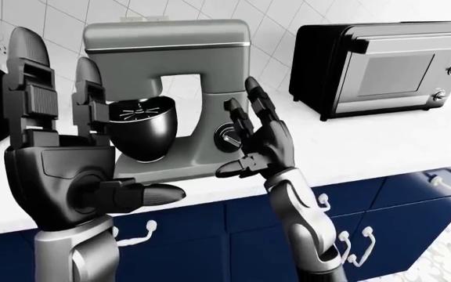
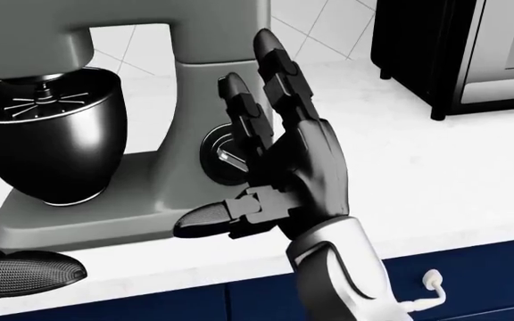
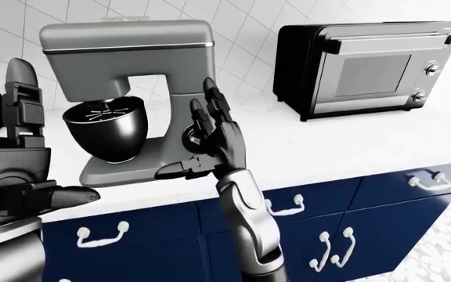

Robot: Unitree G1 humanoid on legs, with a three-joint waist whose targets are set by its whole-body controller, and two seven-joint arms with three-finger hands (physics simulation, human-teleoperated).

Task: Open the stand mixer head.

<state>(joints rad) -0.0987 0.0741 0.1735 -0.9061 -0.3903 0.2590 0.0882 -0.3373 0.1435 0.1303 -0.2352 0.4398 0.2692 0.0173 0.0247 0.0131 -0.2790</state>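
A white table [image 3: 351, 147] over navy cabinets carries a black toaster oven [image 3: 367, 64] at the right-eye view's right and the grey stand mixer [image 3: 132, 88] at its left, head [image 3: 123, 38] down over a black bowl [image 3: 108, 132]. The right hand [image 2: 279, 167], fingers spread and gripping nothing, hovers beside the mixer's column, in line with the round side knob [image 2: 221, 155]; contact cannot be confirmed. The left hand [image 1: 57, 158] is raised apart from the mixer, also spread wide. The risk: with no fingers under the head, a sideways push could shove the whole mixer along the table, or the hand could snag the knob instead of lifting.
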